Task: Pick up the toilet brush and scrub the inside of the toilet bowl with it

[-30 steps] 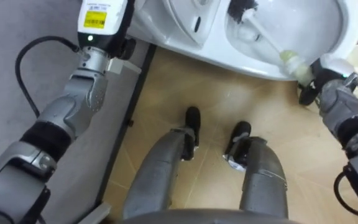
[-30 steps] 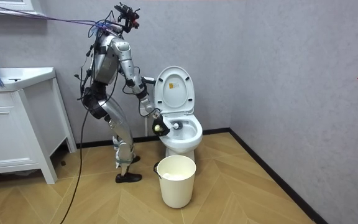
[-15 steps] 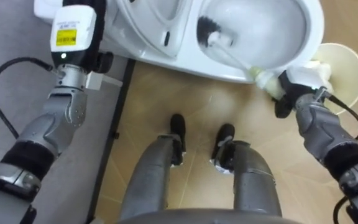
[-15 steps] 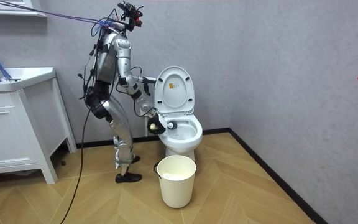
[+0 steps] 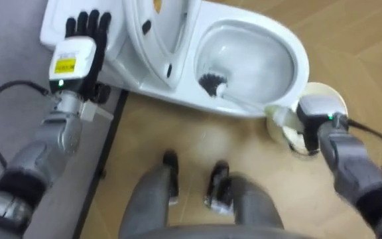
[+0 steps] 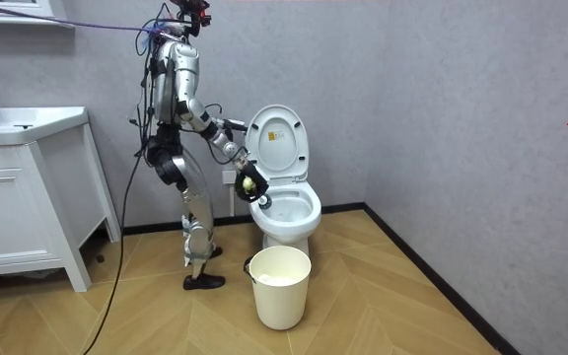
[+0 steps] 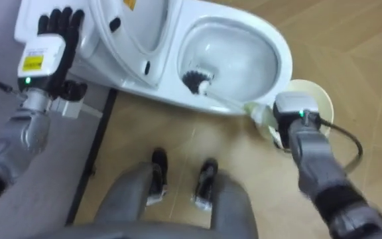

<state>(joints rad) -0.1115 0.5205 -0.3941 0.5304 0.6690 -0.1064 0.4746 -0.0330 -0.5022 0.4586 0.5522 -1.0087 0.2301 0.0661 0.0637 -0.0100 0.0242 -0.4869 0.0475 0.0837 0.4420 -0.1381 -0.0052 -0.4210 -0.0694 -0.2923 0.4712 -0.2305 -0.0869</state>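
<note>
Leaning into the toilet bowl (image 5: 298,56), the brush (image 5: 212,84) has its dark bristle head low on the bowl's wall on the robot's left, beside the raised seat (image 5: 156,34). Its pale handle slants back and rightward over the near rim into the right hand (image 5: 314,114), which grips it just outside the bowl, above a cream bucket (image 5: 335,99). Any scrubbing stroke would likely run along that slant. The left hand (image 5: 85,28) lies with fingers straight on the cistern (image 5: 50,25), well apart from the brush. Compared with 1 second ago, the room view shows the robot more upright and the right hand higher; the eye views' shift is the camera's own.
</note>
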